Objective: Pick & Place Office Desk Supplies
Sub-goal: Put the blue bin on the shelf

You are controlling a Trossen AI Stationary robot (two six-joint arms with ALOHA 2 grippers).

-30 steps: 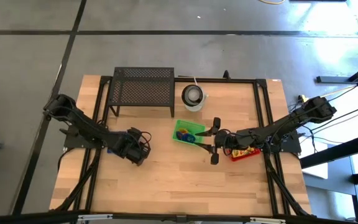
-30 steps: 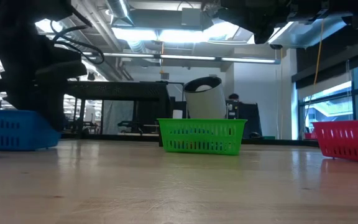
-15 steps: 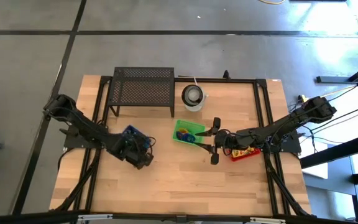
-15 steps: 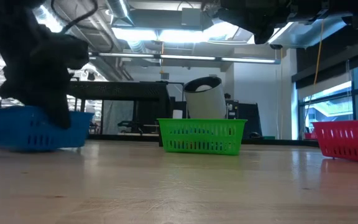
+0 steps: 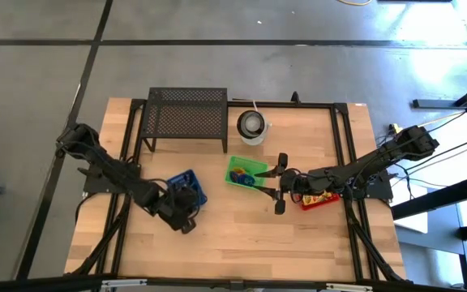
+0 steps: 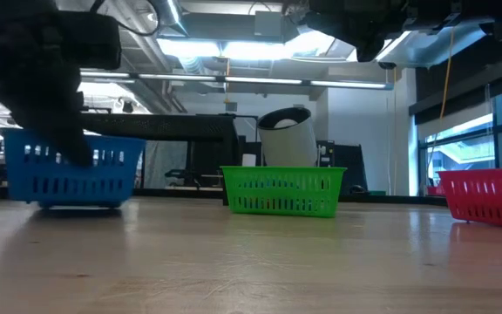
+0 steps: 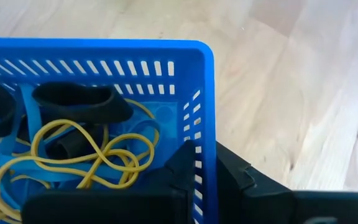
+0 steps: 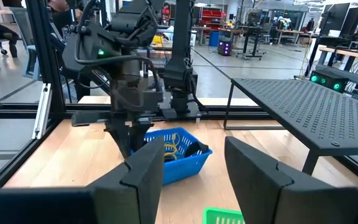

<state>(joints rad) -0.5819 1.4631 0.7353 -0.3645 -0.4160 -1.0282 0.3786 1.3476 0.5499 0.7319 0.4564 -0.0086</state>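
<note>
Blue plastic fills the left wrist view: a slotted basket (image 7: 104,112) holds yellow rubber bands (image 7: 86,155) and black loops (image 7: 73,106), and the left gripper (image 5: 182,212) has its two dark fingers (image 7: 185,171) clamped on the basket's wall, one inside and one outside. From above, that basket is held just above the wooden table (image 5: 242,235) toward its left half, just beside the gripper, with the left arm running back to the table's left edge. In the low view the basket's base looks slightly off the tabletop. Farther along, near the table's middle, a green basket (image 5: 244,173) holds a few small coloured items (image 5: 246,175). Just right of it the right gripper (image 5: 279,183) hovers with its fingers apart and nothing between them, and a red basket (image 5: 319,199) lies under that arm. At the far edge stand a white cup (image 5: 251,126) and a black mesh rack (image 5: 186,115).
</note>
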